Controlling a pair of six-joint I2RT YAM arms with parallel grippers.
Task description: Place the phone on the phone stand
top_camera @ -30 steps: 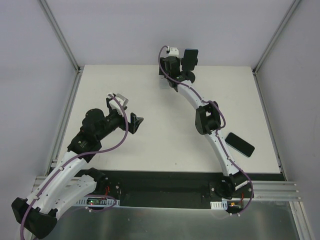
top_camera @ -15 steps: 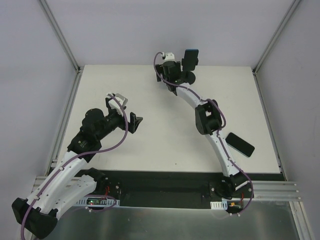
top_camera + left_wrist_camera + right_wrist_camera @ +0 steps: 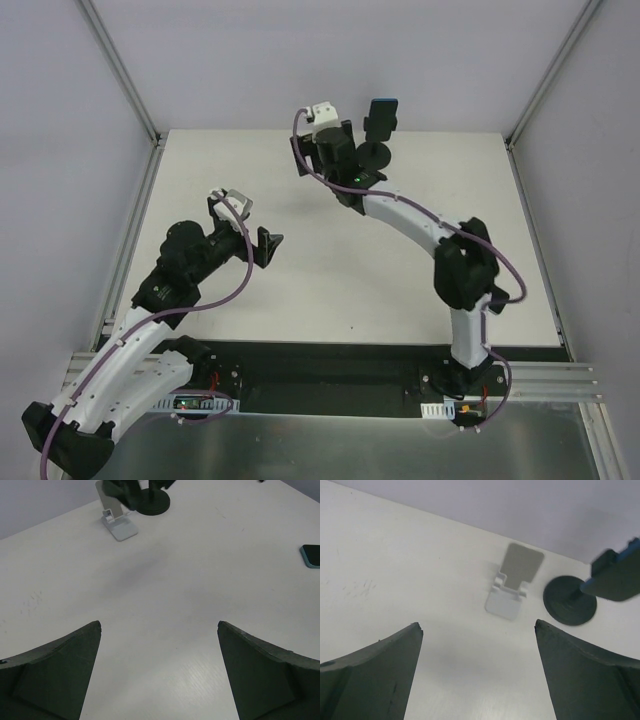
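The phone is a small black one with a blue rim. It sits up on the black phone stand at the back of the table, held in the stand's clamp. In the right wrist view the phone shows at the right edge above the stand's disc base. My right gripper is open and empty, raised above the table to the left of the stand. My left gripper is open and empty over the left middle of the table.
A small silver folded-metal stand stands just left of the black stand's base. A second phone lies flat at the right; in the top view my right arm's elbow hides it. Grey walls close in the table.
My right gripper has drawn back and to the left from the stand, leaving the phone on it. Its elbow has swung right over the second phone. The left arm has barely moved.
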